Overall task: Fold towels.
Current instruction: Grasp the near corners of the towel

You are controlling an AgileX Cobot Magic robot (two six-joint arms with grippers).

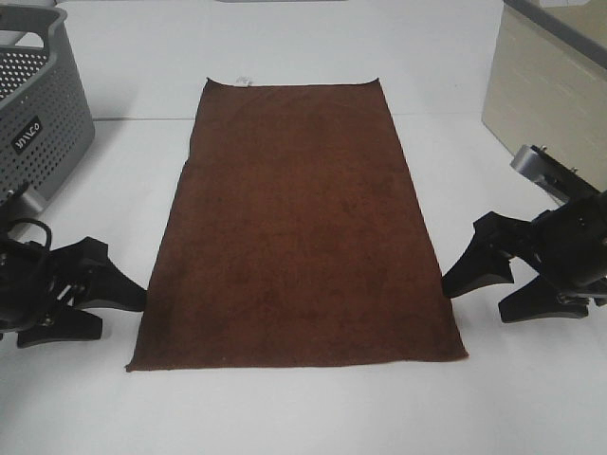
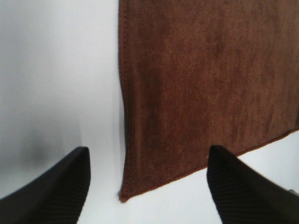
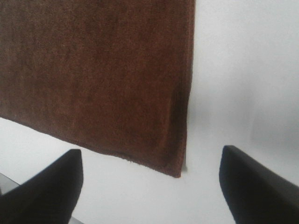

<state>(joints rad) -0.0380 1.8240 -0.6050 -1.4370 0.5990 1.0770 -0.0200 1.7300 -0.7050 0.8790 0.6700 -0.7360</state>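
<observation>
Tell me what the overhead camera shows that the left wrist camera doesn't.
Overhead only: the whole towel spread flat, its white tag at the far edge, a gray basket, and the right gripper. Left wrist only: a close view of the towel's edge. Both: the open left gripper at the towel's near left corner.

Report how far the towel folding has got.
Done: the towel lies spread flat on the table, with its white tag at the far edge. In hand: the left gripper and right gripper sit open beside its long edges, close to the near corners, holding nothing. Left: every fold. No doubled layer shows yet.
</observation>
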